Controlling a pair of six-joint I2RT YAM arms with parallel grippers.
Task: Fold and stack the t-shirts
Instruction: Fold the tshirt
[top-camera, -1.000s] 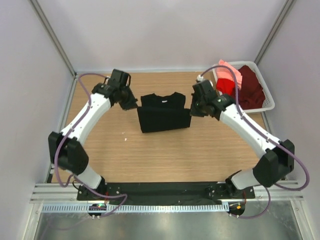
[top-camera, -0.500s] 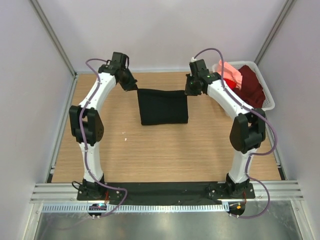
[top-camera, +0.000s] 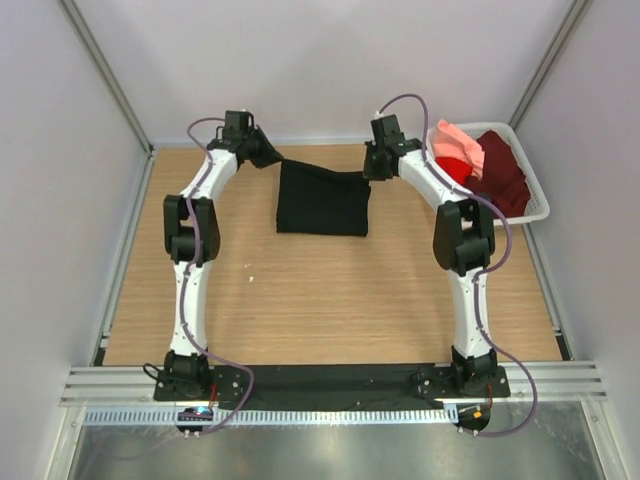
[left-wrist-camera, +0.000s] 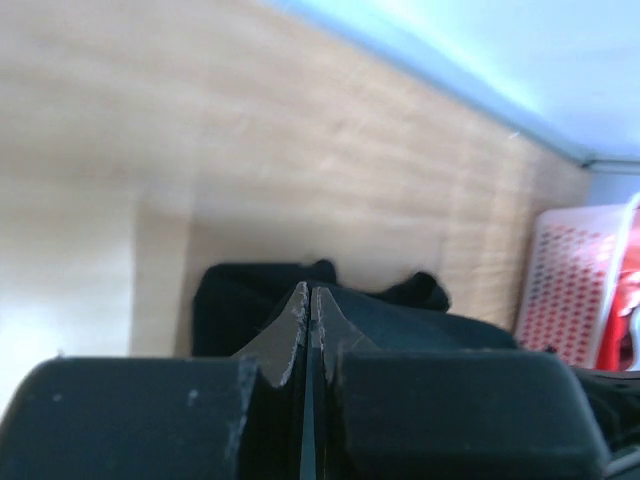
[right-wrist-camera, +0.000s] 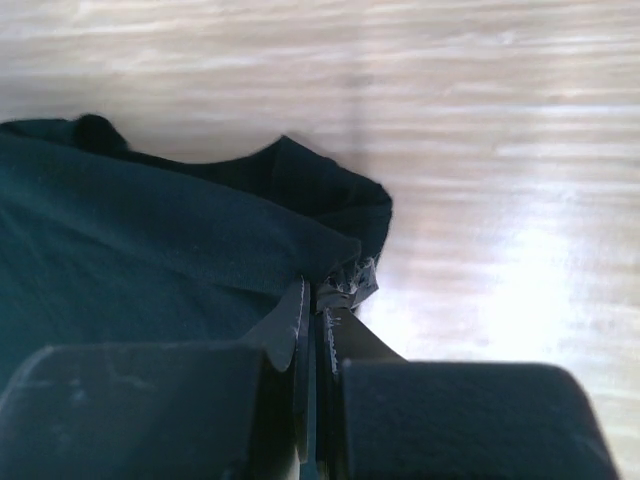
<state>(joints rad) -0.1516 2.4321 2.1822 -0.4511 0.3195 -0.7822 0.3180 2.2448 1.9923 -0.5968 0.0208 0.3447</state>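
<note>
Black cloth is filling the middle of the scene: the black t-shirt (top-camera: 322, 200) is lying folded on the far half of the wooden table (top-camera: 330, 300), with its near edge resting flat and its 2 far corners being lowered toward the back wall. The left end effector (top-camera: 268, 158) is clenching the shirt's far left corner, and the left wrist view is showing its fingers (left-wrist-camera: 285, 335) pressed tightly together with the dark fabric (left-wrist-camera: 235, 300) bunching just beyond the tips. The right end effector (top-camera: 372, 170) is grasping the far right corner; in the right wrist view a crumpled bit of the cloth (right-wrist-camera: 150, 230) is being pinched between its closed fingertips (right-wrist-camera: 290, 325). Both arms are reaching far forward, close to the back wall. At the far right of the table, a white basket (top-camera: 535, 200) is holding 3 more shirts: the salmon-pink t-shirt (top-camera: 455, 140) is lying against the far left rim, the red t-shirt (top-camera: 455, 168) is sitting just beside it, and the maroon t-shirt (top-camera: 500, 165) is taking up the rest.
</note>
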